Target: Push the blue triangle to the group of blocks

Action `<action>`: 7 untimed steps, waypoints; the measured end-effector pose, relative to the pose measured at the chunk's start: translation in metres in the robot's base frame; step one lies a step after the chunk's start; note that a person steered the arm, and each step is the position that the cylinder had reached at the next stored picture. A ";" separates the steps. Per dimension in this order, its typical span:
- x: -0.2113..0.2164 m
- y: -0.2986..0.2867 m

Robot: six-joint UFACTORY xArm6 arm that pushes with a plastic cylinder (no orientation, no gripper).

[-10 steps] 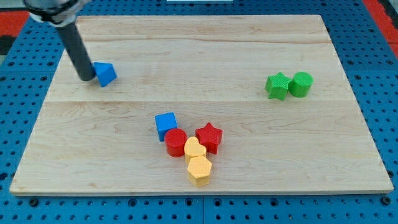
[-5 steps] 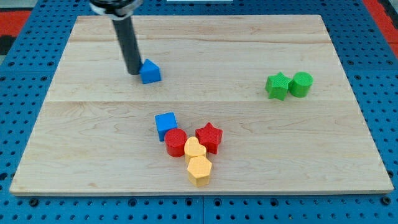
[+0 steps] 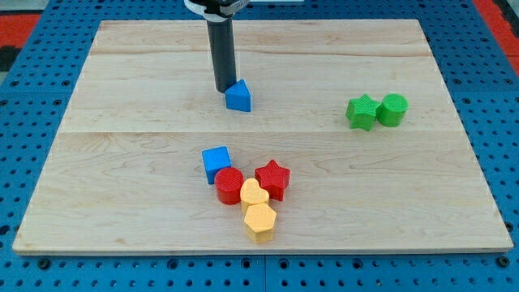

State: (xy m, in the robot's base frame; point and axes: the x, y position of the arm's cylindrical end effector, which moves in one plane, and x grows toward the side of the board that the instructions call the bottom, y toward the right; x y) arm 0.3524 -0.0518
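The blue triangle [image 3: 238, 96] lies on the wooden board [image 3: 122, 162], above the board's middle. My tip [image 3: 225, 90] touches its upper left side. Below it sits a group of blocks: a blue cube [image 3: 216, 163], a red cylinder [image 3: 229, 186], a red star [image 3: 272, 179], a yellow heart [image 3: 254, 195] and a yellow hexagon [image 3: 259, 221], packed together. The triangle is well apart from this group, about a third of the board's height above it.
A green star [image 3: 361, 112] and a green cylinder [image 3: 392, 109] stand side by side at the view's right. The board lies on a blue pegboard surface [image 3: 24, 162].
My tip has pushed the blue triangle steadily to the view's right, from the board's left part to above its middle. The other blocks have not moved.
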 end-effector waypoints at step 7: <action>0.078 0.095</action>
State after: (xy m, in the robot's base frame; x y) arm 0.4303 0.0430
